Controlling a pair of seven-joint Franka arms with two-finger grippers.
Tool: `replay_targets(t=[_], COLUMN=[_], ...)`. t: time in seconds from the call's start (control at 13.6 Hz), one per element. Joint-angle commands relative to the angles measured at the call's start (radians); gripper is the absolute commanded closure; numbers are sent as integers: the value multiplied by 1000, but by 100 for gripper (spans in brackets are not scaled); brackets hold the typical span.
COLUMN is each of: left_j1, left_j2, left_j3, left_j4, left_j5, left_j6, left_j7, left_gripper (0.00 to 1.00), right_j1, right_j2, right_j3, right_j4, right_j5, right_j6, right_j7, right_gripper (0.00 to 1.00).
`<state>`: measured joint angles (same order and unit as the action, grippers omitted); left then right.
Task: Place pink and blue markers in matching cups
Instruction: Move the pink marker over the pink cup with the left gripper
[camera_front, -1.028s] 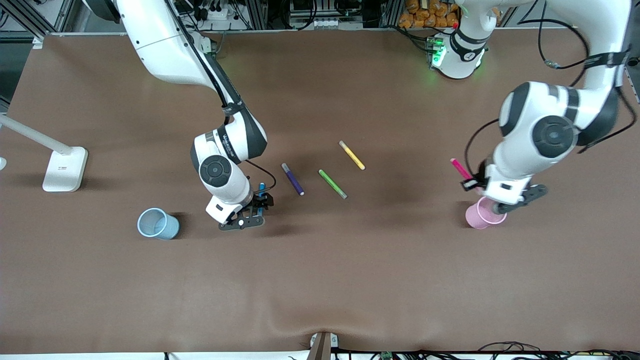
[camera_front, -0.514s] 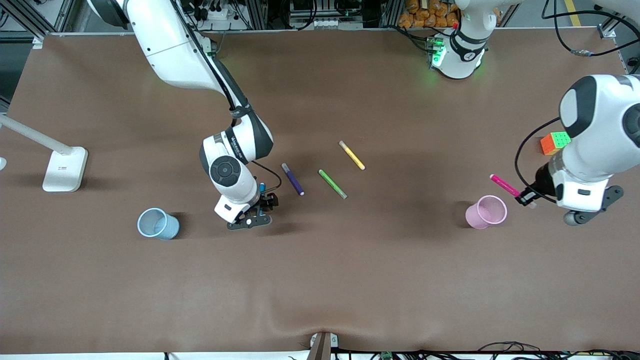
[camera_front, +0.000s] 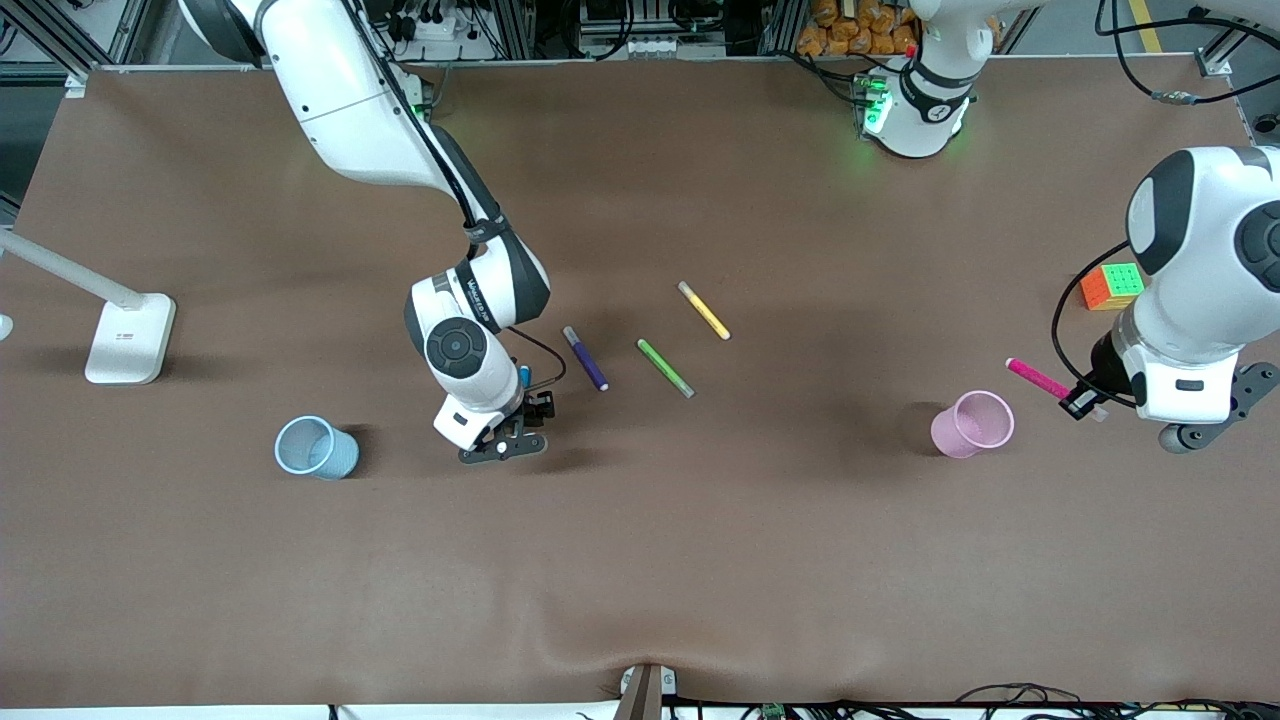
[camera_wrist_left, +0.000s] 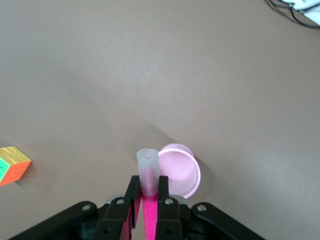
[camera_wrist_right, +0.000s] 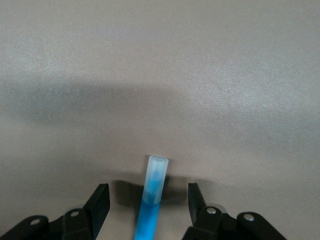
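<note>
My left gripper (camera_front: 1087, 406) is shut on the pink marker (camera_front: 1035, 378), which it holds tilted above the table, beside the pink cup (camera_front: 970, 424) toward the left arm's end. In the left wrist view the marker's pale cap (camera_wrist_left: 148, 170) sticks out from between the fingers, close to the pink cup (camera_wrist_left: 182, 172). My right gripper (camera_front: 522, 412) is down at the table, open, astride the blue marker (camera_front: 524, 376). The blue marker (camera_wrist_right: 154, 192) lies between the fingers (camera_wrist_right: 100, 202) with a gap on each side. The blue cup (camera_front: 316, 448) stands toward the right arm's end.
A purple pen (camera_front: 585, 358), a green pen (camera_front: 665, 368) and a yellow pen (camera_front: 704, 310) lie mid-table. A colour cube (camera_front: 1111, 285) sits near the left arm's end. A white lamp base (camera_front: 130, 338) stands near the right arm's end.
The left arm has carried the pink marker from over the pink cup to beside it, toward its own end. The right gripper has shifted slightly along the blue marker, its fingers narrowing.
</note>
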<state>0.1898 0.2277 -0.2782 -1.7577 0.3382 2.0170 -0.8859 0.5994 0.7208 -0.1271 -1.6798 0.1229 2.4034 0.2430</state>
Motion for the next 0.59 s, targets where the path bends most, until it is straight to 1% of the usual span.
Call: replay_targets(t=[0.0,0.07,0.15,0.22,0.29,0.37,0.51], left_j1=[-23,-33,-50,-62,-76,-81,-81], left_j2=[24,42,62,84,108,134,171], left_j3=[-16,-16,-16,-16,-16,-16,-18], left_j4=[-11,-11,-11,-11,-11,-9,-8], left_j5=[125,134,152,197,276,339,390], left_j6=[6,15,28,31,31,31,43], left_j7=[-144,-186,-232,-289,-342,-393,-452], left_gripper=[100,100,100,100,100,100,100], right_j1=[10,10,10,10,10,10,14], right_j2=[17,17,17,16,15,15,15], right_j3=[-8,-8,-9,-8,-9,-8,-8], right_j4=[25,25,25,23,22,19,17], right_j5=[9,9,9,9,8,9,9], right_j6=[0,-1,-3,-3,-3,-4,-10], right_j7=[2,2,-1,-1,-2,-2,-2], right_gripper=[28,33,45,65,89,100,100])
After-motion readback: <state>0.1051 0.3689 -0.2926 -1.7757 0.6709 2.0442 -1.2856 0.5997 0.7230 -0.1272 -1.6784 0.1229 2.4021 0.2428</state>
